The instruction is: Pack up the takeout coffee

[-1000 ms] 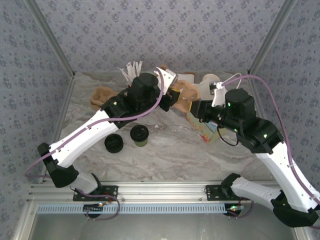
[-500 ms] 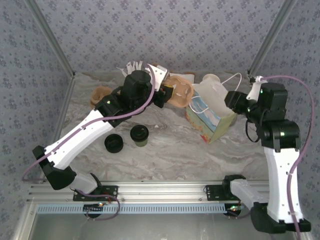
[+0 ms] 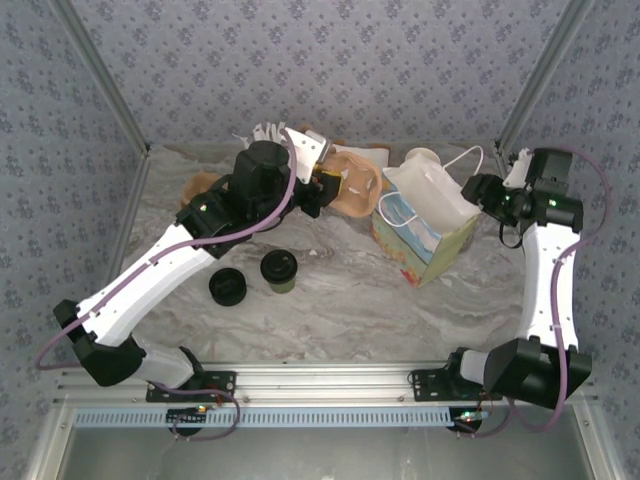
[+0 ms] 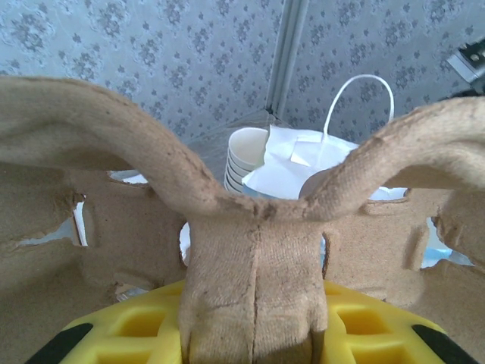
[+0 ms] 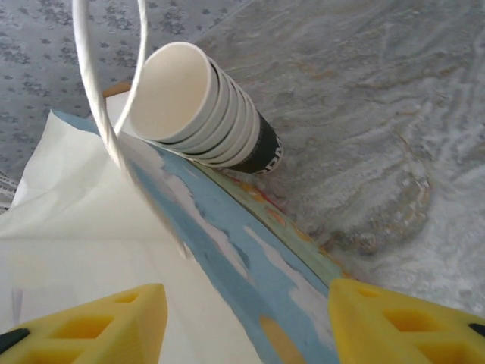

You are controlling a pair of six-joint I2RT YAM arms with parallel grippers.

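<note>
Takeout coffee (image 3: pixel 279 270) stands near-centre on table (image 3: pixel 340 310) w/ loose lid (image 3: pixel 228 287) just left of it, paper bag (image 3: pixel 425 230) to the right, cup stack (image 3: pixel 422 157) behind bag, cup carrier (image 3: pixel 355 185) left of bag, farther back than coffee.

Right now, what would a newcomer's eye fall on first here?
The white bag with blue print, standing open right of centre. Beside it the left gripper holds a brown pulp cup carrier. Nearer, the lidded coffee stands on the table beside a loose lid.
</note>
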